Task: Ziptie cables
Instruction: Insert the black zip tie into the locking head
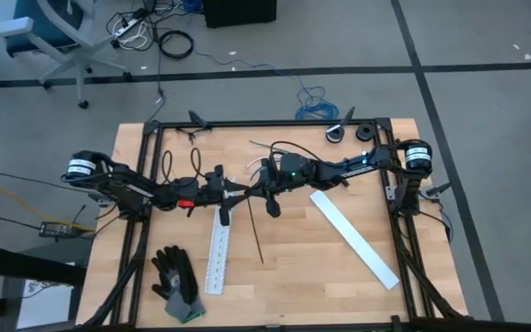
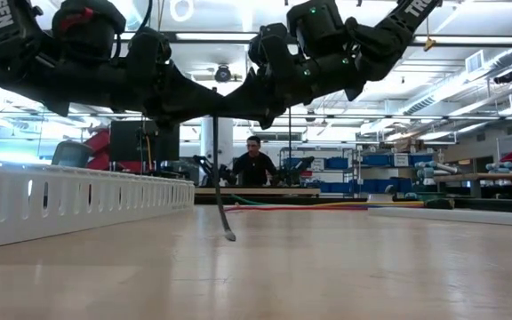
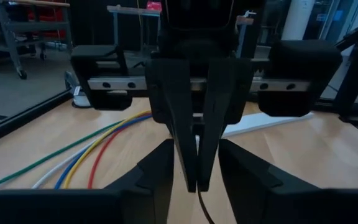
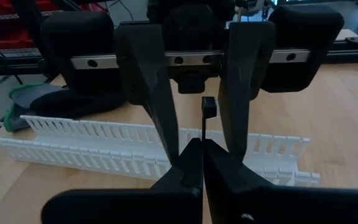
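Observation:
Over the middle of the table my two grippers meet tip to tip. My right gripper (image 1: 253, 192) (image 4: 201, 149) comes level from the right and is shut on the thin black ziptie (image 2: 220, 178). The ziptie slants down toward the near edge (image 1: 257, 235). My left gripper (image 1: 241, 194) (image 3: 194, 186) comes level from the left and is open. Its fingers (image 4: 160, 112) stand on either side of the right gripper's shut tips and the ziptie's head. The cables (image 3: 98, 152) lie loose on the wood beyond the grippers, touched by neither. My right gripper pinches the ziptie between its two fingertips, on the strip just below the square head (image 4: 209, 107). The fingers come level from the table's right and lie across the strip. The head stands above the tips. The long tail (image 3: 202, 208) hangs down, its end (image 2: 229, 236) at the tabletop.
One white slotted strip (image 1: 218, 249) lies near the front below the grippers, a smooth white strip slants at the right. A black glove (image 1: 175, 283) lies front left. Black rolls (image 1: 336, 135) sit at the far right. A person (image 2: 254, 164) sits beyond the table.

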You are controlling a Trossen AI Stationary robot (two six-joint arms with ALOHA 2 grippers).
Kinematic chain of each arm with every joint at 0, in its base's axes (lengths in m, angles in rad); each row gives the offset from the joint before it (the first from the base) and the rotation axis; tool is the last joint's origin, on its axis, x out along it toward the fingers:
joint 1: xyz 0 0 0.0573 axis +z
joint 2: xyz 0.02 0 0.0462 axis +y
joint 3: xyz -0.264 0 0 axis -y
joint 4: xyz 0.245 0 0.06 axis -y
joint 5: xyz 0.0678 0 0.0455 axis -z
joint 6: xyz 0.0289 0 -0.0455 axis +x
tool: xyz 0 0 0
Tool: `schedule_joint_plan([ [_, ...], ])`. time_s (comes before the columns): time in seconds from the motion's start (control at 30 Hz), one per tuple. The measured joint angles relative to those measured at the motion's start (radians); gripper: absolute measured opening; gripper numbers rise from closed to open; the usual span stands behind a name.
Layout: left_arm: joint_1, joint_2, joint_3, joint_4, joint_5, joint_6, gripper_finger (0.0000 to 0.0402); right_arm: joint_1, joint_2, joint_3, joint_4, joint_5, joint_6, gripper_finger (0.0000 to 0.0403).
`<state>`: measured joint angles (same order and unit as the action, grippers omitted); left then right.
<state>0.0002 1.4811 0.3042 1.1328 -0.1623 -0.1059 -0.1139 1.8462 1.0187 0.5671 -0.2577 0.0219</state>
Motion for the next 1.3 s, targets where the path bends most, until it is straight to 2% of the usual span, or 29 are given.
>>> schedule_joint_plan([
  [0.3,0.0,0.0,-0.002,-0.001,-0.004,0.001,0.004,-0.001,0.001,-0.001,-0.012,0.001,0.003,0.0],
  [0.53,0.0,-0.001,-0.002,0.002,-0.001,0.001,0.0012,-0.001,0.002,-0.001,-0.01,0.001,0.003,0.0],
  [0.9,0.0,-0.001,-0.001,0.002,-0.002,-0.003,0.0002,0.003,0.002,-0.001,-0.01,0.001,0.003,0.0],
  [1.07,0.0,-0.001,-0.001,0.003,-0.01,-0.058,0.0001,0.003,0.002,-0.001,-0.019,0.001,0.004,0.0003],
  [1.3,0.0,-0.001,0.0,0.004,-0.024,-0.121,0.0001,0.004,0.002,0.0,-0.026,0.001,-0.054,0.0045],
])
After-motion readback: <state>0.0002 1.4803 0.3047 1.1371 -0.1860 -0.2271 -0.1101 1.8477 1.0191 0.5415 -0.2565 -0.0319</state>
